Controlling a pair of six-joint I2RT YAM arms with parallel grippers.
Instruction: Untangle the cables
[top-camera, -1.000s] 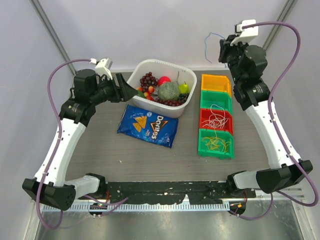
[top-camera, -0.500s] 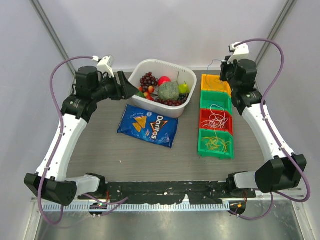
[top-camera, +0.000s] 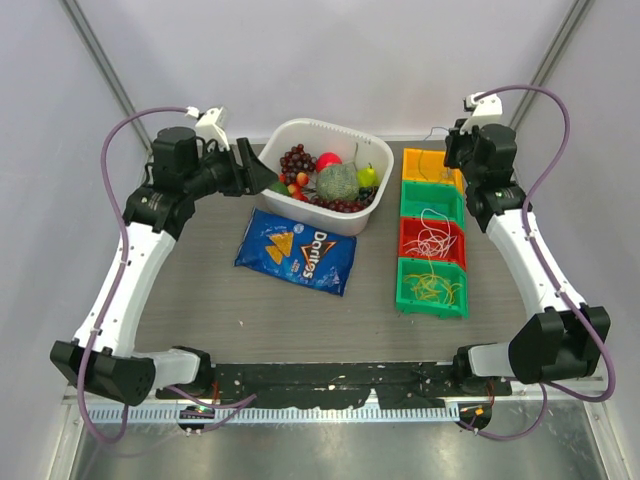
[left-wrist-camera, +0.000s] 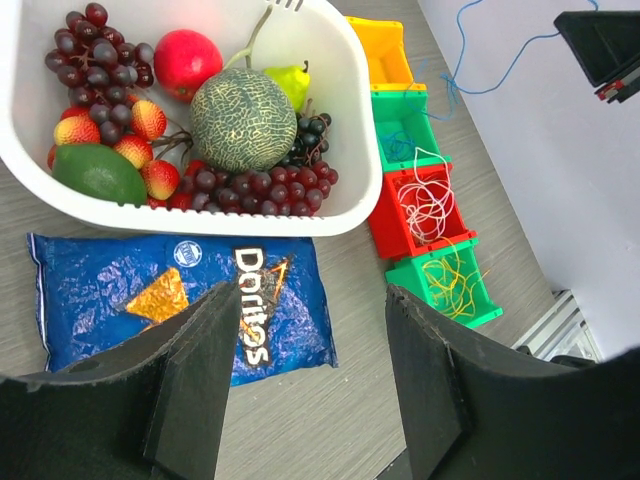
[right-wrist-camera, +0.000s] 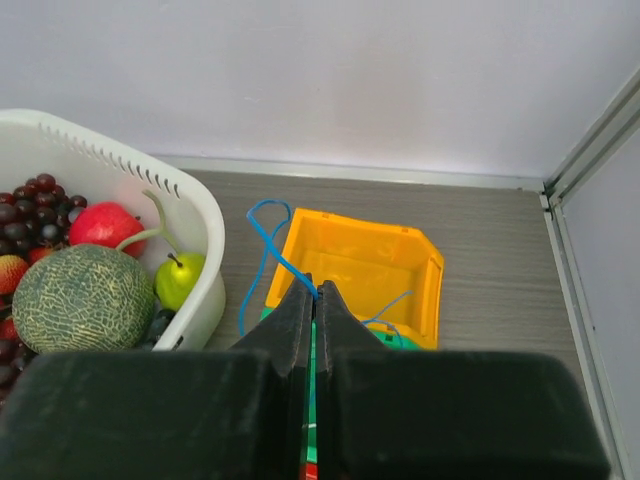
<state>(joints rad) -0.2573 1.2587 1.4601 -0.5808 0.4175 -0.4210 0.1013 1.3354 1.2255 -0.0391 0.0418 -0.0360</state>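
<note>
Right claw (right-wrist-camera: 315, 292) is pinched tight on the blue cable (right-wrist-camera: 268, 240) above the orange bin (right-wrist-camera: 360, 262) at 2 o'clock on the surface (top-camera: 200, 290); left claw (left-wrist-camera: 315, 375) gapes wide at 10 o'clock; white cable (top-camera: 432, 240) lies in the red bin (top-camera: 404, 234), yellow cable (top-camera: 432, 288) in the nearest green bin (top-camera: 430, 308), both at 3 o'clock

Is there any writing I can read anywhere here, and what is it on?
"Doritos": across the front of the blue chip bag.
The round badge on the same bag: too blurred to read.
No other writing shows.
</note>
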